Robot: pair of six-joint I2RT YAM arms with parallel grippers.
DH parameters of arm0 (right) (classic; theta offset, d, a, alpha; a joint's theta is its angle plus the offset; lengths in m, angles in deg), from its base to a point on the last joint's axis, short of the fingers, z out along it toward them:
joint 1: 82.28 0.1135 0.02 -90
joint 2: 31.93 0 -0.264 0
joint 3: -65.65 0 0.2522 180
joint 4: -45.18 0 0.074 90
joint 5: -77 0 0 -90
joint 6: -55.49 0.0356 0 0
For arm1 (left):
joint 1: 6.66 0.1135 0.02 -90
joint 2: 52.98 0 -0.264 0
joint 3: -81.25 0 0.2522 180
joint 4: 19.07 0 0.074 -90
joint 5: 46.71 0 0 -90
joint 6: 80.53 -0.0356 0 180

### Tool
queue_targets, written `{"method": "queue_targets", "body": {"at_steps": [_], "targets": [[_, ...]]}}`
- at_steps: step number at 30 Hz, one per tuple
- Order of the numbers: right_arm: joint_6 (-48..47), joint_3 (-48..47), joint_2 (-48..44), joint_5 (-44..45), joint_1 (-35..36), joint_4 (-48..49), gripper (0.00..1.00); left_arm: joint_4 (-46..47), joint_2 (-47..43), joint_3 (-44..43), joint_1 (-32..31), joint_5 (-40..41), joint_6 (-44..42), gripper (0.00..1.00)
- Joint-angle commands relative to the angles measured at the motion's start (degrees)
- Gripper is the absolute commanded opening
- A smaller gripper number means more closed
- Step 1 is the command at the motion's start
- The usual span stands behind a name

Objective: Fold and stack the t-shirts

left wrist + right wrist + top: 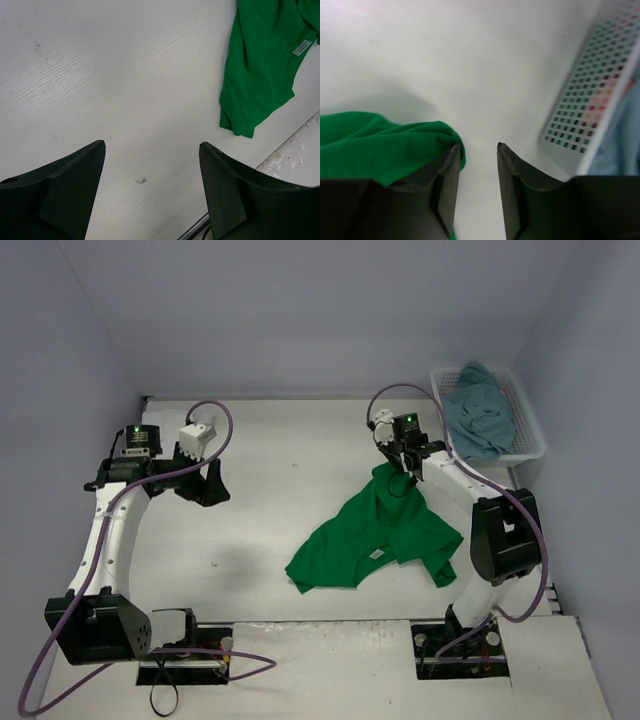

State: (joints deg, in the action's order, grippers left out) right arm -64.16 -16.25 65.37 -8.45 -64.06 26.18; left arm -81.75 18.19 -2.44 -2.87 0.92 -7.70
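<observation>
Right end effector (476,149) and left end effector (152,145) gape empty — green t-shirt (385,535) unfolded, teal t-shirt (480,415) in the basket (532,422), so I've nothing stacked.

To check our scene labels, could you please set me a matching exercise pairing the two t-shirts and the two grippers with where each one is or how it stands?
Things:
1. green t-shirt
2. teal-blue t-shirt
3. left gripper
4. right gripper

Places or states:
A. heaped in the white basket
B. jaws wide, over bare table
C. lying rumpled on the table
D. jaws parted at the green cloth's far end

Pairs: 1-C, 2-A, 3-B, 4-D.
</observation>
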Motion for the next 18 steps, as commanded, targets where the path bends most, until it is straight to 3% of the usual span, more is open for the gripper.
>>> {"method": "queue_targets", "body": {"at_steps": [1, 6, 14, 18], "targets": [[-0.76, 1.24, -1.57, 15.82, -0.29, 13.11, 0.33, 2.34, -0.07, -1.61, 0.16, -1.22, 0.65, 0.7], [-1.9, 5.9, -8.41, 19.1, -1.17, 15.0, 0.38, 2.43, 0.19, -1.7, 0.25, -1.14, 0.99, 0.7], [-1.46, 4.77, -23.28, 5.12, -0.99, -5.29, 0.48, 0.41, 0.71, -2.58, -5.35, 1.23, 0.03, 0.7], [-3.57, 2.66, -26.27, -2.77, -0.64, -16.89, 0.46, -0.9, 2.3, -3.1, -8.88, 3.43, -1.28, 0.7]]}}
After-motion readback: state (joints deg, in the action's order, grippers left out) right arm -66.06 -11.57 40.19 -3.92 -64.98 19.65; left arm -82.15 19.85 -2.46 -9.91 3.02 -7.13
